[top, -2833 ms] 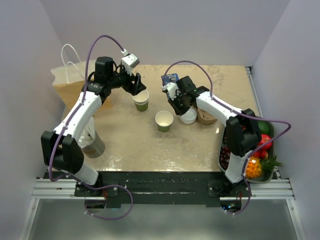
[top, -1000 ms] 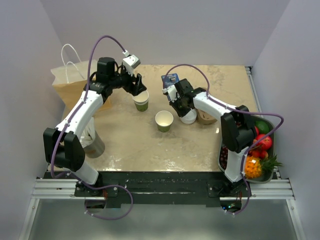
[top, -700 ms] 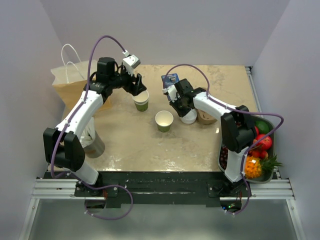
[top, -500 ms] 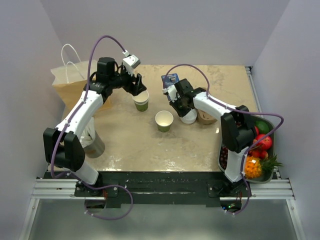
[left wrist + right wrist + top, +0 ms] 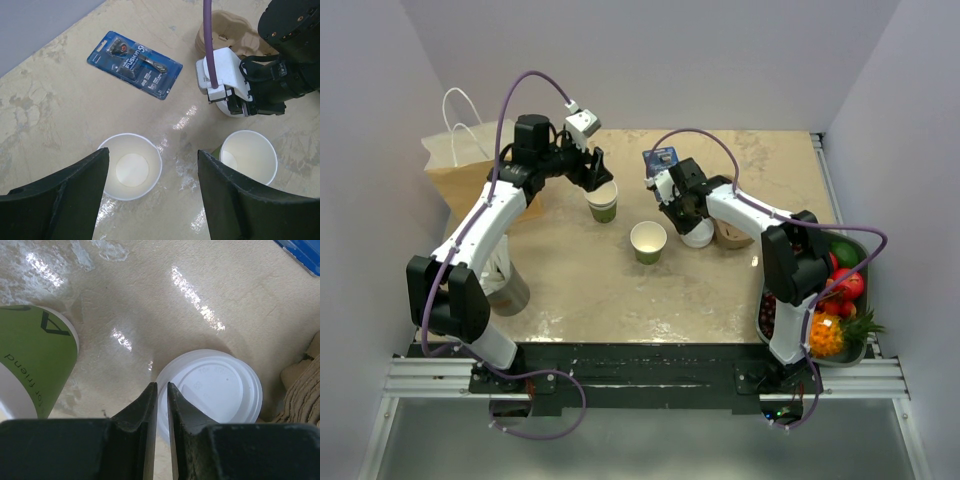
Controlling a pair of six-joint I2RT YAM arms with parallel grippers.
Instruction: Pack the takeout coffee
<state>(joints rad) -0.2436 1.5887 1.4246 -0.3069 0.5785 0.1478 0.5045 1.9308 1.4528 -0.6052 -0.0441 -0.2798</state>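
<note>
Right wrist view: right gripper (image 5: 161, 386) pinches the lid (image 5: 217, 385) at its near rim, a green cup (image 5: 35, 357) just left of its fingers. The left gripper (image 5: 150, 161), spread, hangs well above a second cup (image 5: 131, 167).

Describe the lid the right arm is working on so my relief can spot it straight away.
On the tan table, look right of centre, under the right gripper, between an open green cup and the brown pulp cup carrier. There lies the white lid: round plastic, the only white disc, sitting on no cup.
</note>
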